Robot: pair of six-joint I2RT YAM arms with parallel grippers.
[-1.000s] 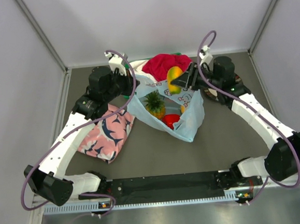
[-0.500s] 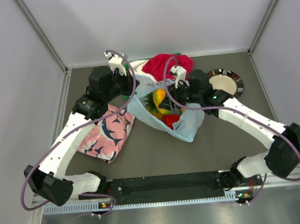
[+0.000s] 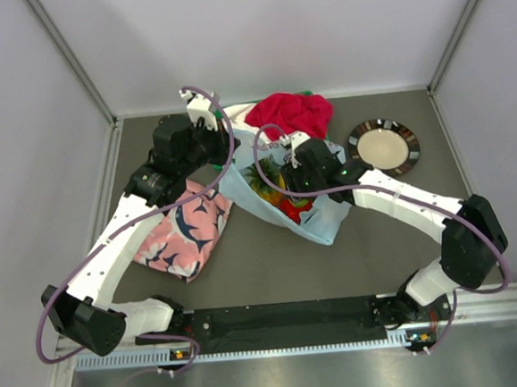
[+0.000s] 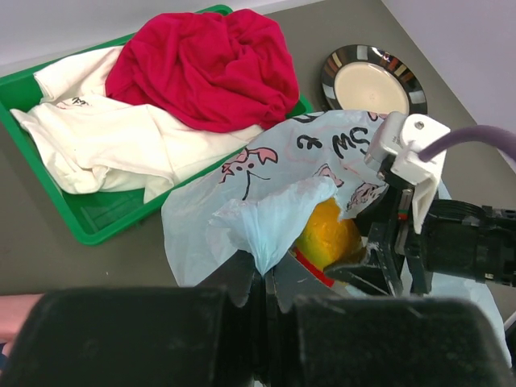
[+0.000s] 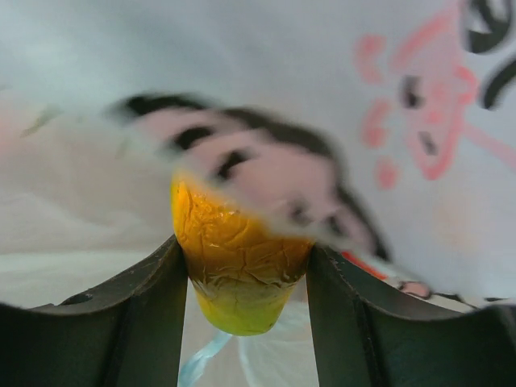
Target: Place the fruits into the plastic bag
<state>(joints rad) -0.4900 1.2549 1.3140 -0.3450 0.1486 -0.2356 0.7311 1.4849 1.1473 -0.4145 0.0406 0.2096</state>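
Yellow-orange mango (image 5: 240, 266) sits pinched between the right gripper's (image 5: 242, 310) jaws, inside the mouth of the plastic bag (image 4: 274, 173), whose printed film crowds close above and behind them with little free room. The left gripper's (image 4: 266, 284) jaws are pressed together on a bunched edge of the bag, lifted just ahead of them. The pineapple (image 3: 260, 174) and red fruit (image 3: 292, 210) under the right jaws are half hidden by the arm, and the film past the mango is blurred.

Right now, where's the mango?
The mango is held in the right gripper, inside the open mouth of the plastic bag, table centre in the top view, beside the green tray.
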